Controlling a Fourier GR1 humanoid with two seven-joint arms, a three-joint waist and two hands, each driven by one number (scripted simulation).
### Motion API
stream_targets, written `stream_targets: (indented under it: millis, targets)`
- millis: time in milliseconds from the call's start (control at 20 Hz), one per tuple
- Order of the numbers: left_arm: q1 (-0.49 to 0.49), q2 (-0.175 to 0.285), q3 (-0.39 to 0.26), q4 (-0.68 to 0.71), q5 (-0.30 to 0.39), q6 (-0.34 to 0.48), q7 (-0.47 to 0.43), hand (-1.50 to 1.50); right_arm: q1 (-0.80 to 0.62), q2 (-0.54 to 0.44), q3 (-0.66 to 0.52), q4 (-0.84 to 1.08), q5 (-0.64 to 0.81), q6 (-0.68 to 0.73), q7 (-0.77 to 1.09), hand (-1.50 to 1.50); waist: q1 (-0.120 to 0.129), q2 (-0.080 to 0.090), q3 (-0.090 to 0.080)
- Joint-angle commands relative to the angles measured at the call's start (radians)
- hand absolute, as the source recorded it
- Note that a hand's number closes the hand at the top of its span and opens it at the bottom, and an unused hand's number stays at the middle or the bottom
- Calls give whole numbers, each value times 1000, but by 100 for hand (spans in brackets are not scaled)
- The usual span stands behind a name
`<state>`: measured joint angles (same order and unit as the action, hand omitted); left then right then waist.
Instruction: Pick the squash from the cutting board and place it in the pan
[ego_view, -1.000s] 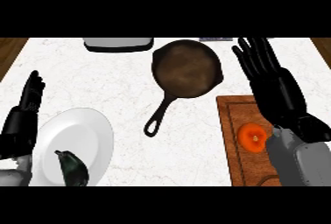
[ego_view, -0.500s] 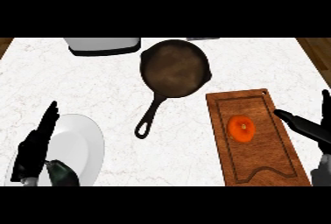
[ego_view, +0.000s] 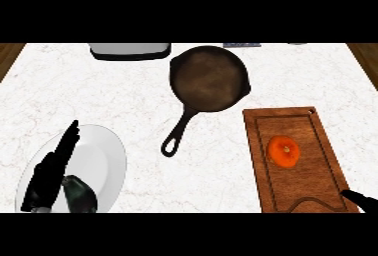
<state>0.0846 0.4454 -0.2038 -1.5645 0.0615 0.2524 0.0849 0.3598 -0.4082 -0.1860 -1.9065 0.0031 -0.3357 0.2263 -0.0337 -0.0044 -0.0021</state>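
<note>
Orange squash (ego_view: 283, 151) is lying mid cutting board (ego_view: 291, 186), well apart from the pan (ego_view: 210, 75). A white plate (ego_view: 107, 150) is holding a dark vegetable (ego_view: 80, 195). The left hand (ego_view: 48, 180) is resting flat-fingered over the plate, gripping nothing. Bare counter (ego_view: 88, 95) is showing between plate and board. The right hand (ego_view: 362, 199) is barely peeking in at the board's near corner, and I cannot tell its grip.

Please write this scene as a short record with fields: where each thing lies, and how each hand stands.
squash: orange round squash, lying on the board, not held
board: brown wooden cutting board, at the counter's right
pan: dark round iron pan, left of the board's far end, no squash in it yet
plate: white round plate, at the left, bearing a dark green object
left hand: black left hand, fingers straight, over the plate's left side
right hand: black right hand, only a tip shows by the board's near right corner
</note>
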Motion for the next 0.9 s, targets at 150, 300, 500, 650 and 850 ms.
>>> stream_targets:
  millis: [150, 300, 500, 650, 850]
  targets:
    - [-59, -31, 2, 31, -8, -15, 27, 0, 23, -183, 15, -243, -4, 175, 292, -150, 28, 5, 0]
    - [-53, -13, 9, 44, -10, -54, 3, 0, -79, -190, 100, -254, 42, 189, 402, -150, 43, 8, 0]
    - [-68, -39, 2, 11, -42, -34, 72, 0, -126, -231, 105, -312, 31, 262, 575, -150, 36, 6, 1]
    - [-20, -43, 25, 16, -41, -60, 2, 0, -219, -206, 141, -300, 44, 276, 691, -150, 38, 5, 1]
    - [-9, -48, 19, -33, -56, -58, 31, 0, -408, -274, 135, -233, -56, 365, 858, -150, 50, 6, 1]
